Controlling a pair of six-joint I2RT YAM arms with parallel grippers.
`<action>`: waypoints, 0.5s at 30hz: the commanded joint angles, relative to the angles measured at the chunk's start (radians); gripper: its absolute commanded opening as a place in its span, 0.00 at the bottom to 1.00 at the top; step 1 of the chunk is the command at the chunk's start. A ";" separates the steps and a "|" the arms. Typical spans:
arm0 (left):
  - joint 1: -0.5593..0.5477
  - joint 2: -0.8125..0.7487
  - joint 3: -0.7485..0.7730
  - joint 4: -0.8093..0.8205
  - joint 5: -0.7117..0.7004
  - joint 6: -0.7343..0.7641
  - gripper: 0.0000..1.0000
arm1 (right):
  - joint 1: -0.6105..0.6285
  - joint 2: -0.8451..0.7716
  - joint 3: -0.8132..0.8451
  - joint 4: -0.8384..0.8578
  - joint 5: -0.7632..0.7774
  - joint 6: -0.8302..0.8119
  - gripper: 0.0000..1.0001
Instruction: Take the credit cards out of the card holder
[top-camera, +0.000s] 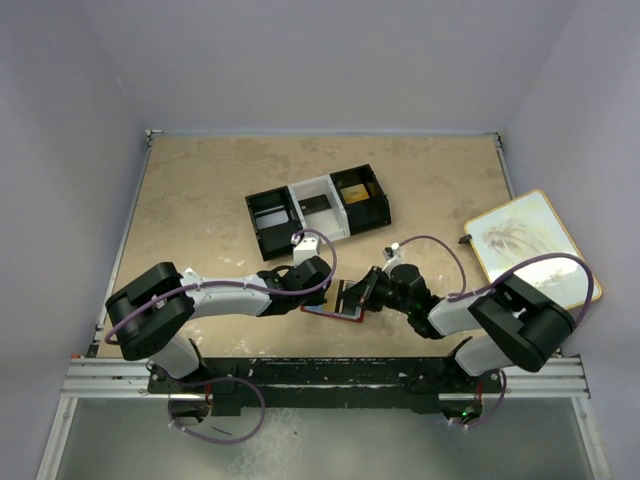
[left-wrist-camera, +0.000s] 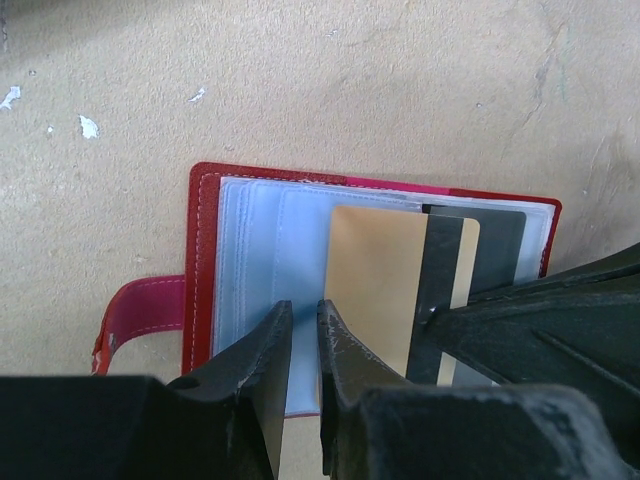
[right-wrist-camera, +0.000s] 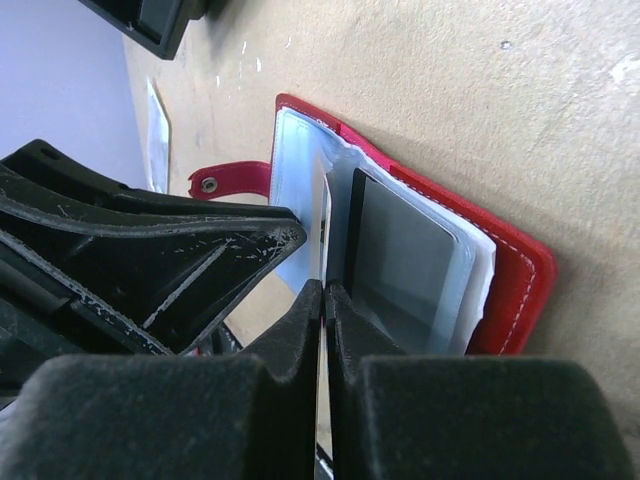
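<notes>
The red card holder lies open between the two grippers. The right gripper is clamped on the edge of the gold card, which sits partway out of its sleeve. Draw it flat along the pocket, not upward. The left gripper, jaws nearly together, rests on the pale page. Whether it pinches it I cannot tell, but it should pin the holder during the pull. A dark card sits in the next sleeve. No writing is legible.
</notes>
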 joint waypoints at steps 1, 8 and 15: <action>0.004 -0.015 -0.015 -0.068 -0.018 0.012 0.14 | -0.006 -0.049 -0.008 -0.063 0.033 -0.015 0.05; 0.004 -0.018 -0.018 -0.063 -0.006 0.020 0.14 | -0.008 -0.088 -0.006 -0.099 0.039 -0.024 0.11; 0.004 -0.005 -0.012 -0.052 0.010 0.024 0.14 | -0.008 -0.069 0.012 -0.043 0.021 -0.034 0.23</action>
